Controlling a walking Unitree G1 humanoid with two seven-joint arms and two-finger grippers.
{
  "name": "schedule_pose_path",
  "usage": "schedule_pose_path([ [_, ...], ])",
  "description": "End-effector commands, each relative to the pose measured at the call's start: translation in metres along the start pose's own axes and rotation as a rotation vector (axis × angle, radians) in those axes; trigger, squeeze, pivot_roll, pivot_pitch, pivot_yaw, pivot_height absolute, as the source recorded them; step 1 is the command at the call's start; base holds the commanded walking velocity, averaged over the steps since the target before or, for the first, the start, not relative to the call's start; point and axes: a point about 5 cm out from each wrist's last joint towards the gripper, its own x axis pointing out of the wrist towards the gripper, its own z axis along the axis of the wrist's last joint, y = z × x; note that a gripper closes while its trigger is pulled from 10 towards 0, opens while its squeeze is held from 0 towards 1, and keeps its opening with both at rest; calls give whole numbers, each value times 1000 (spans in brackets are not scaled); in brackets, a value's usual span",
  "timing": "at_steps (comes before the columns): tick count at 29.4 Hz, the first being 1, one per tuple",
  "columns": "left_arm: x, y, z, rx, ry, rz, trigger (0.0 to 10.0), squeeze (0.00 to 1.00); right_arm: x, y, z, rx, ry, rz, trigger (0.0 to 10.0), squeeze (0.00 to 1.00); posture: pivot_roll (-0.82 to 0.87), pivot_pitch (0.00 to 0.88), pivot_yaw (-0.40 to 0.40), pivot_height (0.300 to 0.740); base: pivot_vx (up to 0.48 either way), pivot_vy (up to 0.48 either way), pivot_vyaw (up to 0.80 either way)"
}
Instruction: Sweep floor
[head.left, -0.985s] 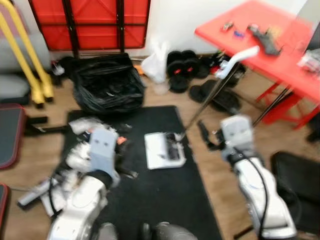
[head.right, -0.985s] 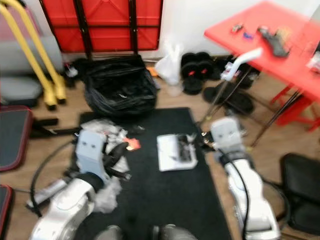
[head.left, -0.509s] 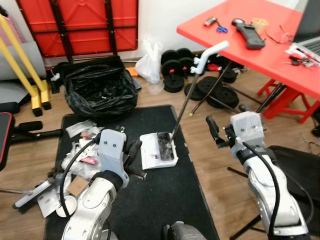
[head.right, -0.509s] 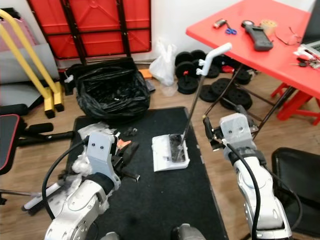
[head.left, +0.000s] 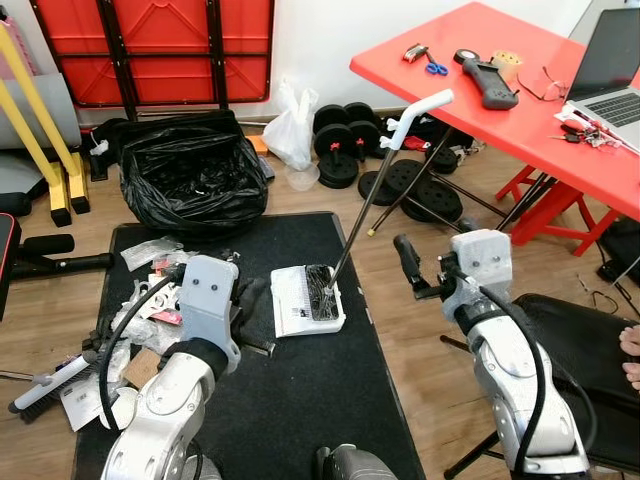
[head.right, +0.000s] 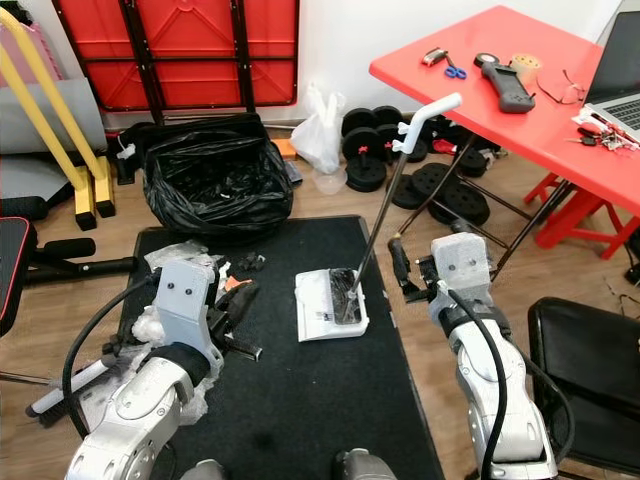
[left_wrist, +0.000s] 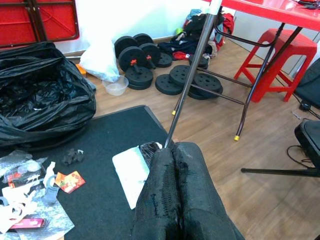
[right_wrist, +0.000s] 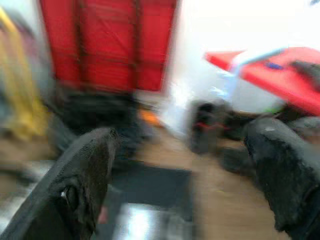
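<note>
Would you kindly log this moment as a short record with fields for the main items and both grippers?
dustpan: white, lying on the black mat, black panel at the handle's foot
dustpan handle: long, leaning up toward the red table, white grip on top
trash bag: black, open, behind the mat
litter: papers and wrappers at the mat's left edge
brush: on the floor, far left
left gripper: fingers shut, holding nothing
right gripper: fingers open, raised right of the dustpan

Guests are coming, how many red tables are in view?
2: one folded table leaning on the back wall, one standing table at the robot's right. Others could be hidden.
</note>
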Motion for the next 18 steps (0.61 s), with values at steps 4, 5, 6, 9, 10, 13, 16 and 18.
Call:
schedule_pose_path([
  [4,-1,-2,-1,5,13,-10,10000,0,3,9,38,372,-201,167,10000,0,-97,201,-156,740,0,0,0],
  [5,-1,-2,-1,5,13,-10,10000,0,3,9,38,372,-201,167,10000,0,-97,201,-156,740,0,0,0],
  [6,-1,-2,-1,5,13,-10,10000,0,3,9,40,386,-213,172,10000,0,-97,201,-156,740,0,0,0],
  [9,-2,-2,-1,5,14,-10,10000,0,4,6,51,435,-256,186,10000,0,-88,200,-153,740,0,0,0],
  [10,-2,-2,-1,6,14,-11,10000,0,4,5,56,468,-278,197,10000,0,-89,200,-152,740,0,0,0],
  [13,-2,-2,-1,6,16,-14,10000,0,4,2,61,502,-294,212,10000,0,-90,199,-152,740,0,0,0],
  [16,-2,-3,-1,7,17,-16,10000,0,4,0,61,511,-281,216,10000,0,-90,199,-152,740,0,0,0],
  [18,-2,-3,-1,8,18,-16,10000,0,4,-2,60,495,-271,206,10000,0,-91,202,-152,740,0,0,0],
])
